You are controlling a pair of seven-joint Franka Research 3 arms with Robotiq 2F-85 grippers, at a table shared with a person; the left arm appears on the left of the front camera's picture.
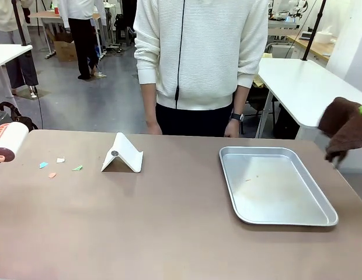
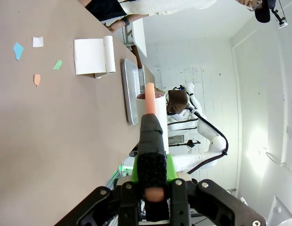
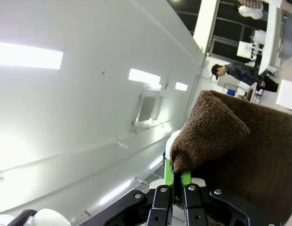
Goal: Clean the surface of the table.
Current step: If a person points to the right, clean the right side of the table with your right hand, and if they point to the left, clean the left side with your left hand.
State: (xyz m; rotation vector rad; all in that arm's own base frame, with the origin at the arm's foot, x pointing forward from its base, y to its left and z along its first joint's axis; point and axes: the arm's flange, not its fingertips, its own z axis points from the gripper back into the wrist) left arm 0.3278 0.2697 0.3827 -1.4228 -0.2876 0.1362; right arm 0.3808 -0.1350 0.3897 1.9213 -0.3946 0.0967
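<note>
Brownish-taupe and matte, the table (image 1: 169, 233) fills the lower front view. Its long axis runs left to right, with a person (image 1: 198, 58) standing at the far edge. In the left wrist view that same length runs across the picture. The top is smooth. Small paper scraps (image 1: 44, 165) in blue, white, orange and green lie near its left end. A white folded stand (image 1: 122, 156) sits right of them, and a metal tray (image 1: 257, 150) lies toward the right. The left gripper (image 2: 153, 169) is clamped on the handle of a lint roller (image 2: 150, 132). The right gripper (image 3: 178, 175) pinches a brown cloth (image 3: 240, 146), held up by the table's far right corner.
</note>
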